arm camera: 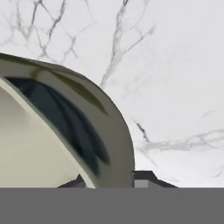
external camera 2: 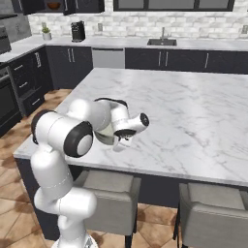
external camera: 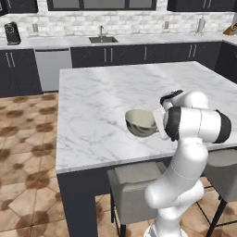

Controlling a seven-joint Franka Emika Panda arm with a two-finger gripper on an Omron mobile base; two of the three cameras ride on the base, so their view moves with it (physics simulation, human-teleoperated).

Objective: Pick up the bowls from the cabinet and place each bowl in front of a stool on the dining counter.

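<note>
While claw (arm camera: 107, 179) grips greenish bowl (external camera: 140, 122) rim, stools (external camera: 134, 185) flank arm below dining counter (external camera: 102, 92).

Pale greenish-grey dark-mottled bowl (external camera: 140, 122), white grey-veined marble dining counter (external camera: 102, 99)

Bowl (external camera: 140, 122): glazed ceramic look, pale greenish-grey, glossy, dark mottling on the outer wall. Dining counter (external camera: 102, 97): polished white marble with grey veining, on a matt charcoal base. Stools (external camera: 134, 187): grey upholstery, cloth-like, matt. Floor (external camera: 25, 152): brown patterned tile, slight sheen.
</note>
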